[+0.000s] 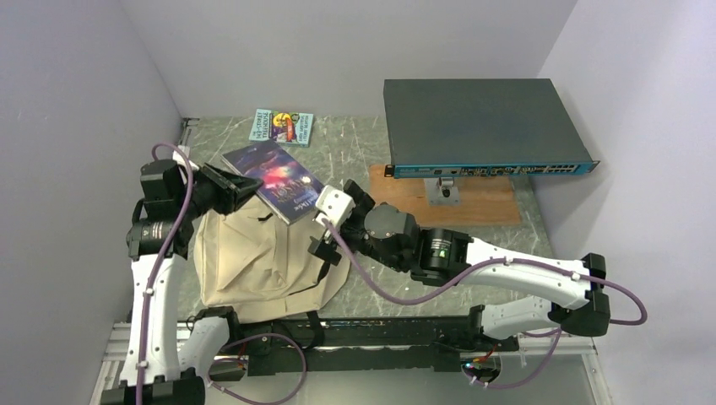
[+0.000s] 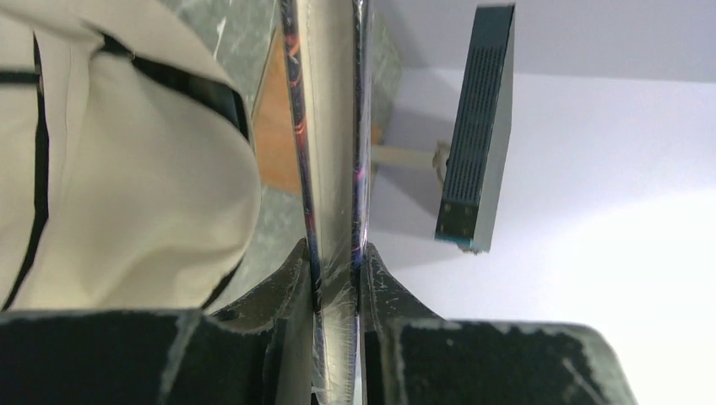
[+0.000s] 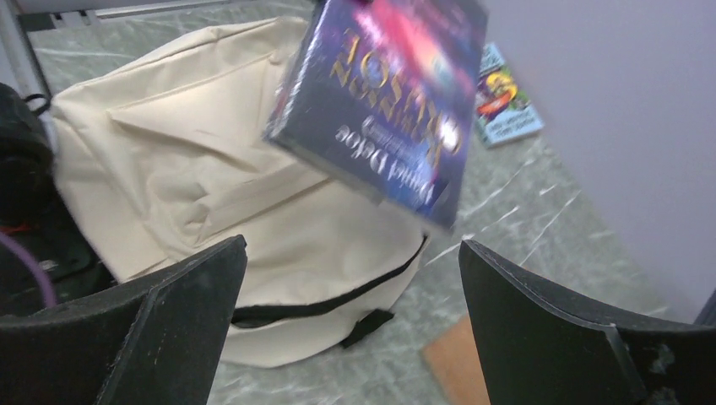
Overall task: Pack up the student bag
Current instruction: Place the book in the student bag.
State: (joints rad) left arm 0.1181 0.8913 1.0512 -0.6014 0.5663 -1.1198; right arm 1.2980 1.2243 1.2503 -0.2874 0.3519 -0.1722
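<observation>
The cream-beige student bag point(image 1: 253, 257) lies flat on the table between the arms, black straps toward the near edge; it also shows in the right wrist view point(image 3: 211, 186) and the left wrist view point(image 2: 127, 169). My left gripper point(image 1: 245, 187) is shut on a dark blue paperback book point(image 1: 279, 179) and holds it in the air over the bag's far end. The book's edge shows clamped between the fingers in the left wrist view point(image 2: 333, 169). My right gripper point(image 1: 328, 226) is open and empty at the bag's right side, just below the book point(image 3: 380, 93).
A second paperback with a teal cover point(image 1: 281, 126) lies flat at the back of the table. A dark network switch point(image 1: 481, 126) stands raised over a wooden board point(image 1: 456, 201) at the back right. Grey walls close in left, back and right.
</observation>
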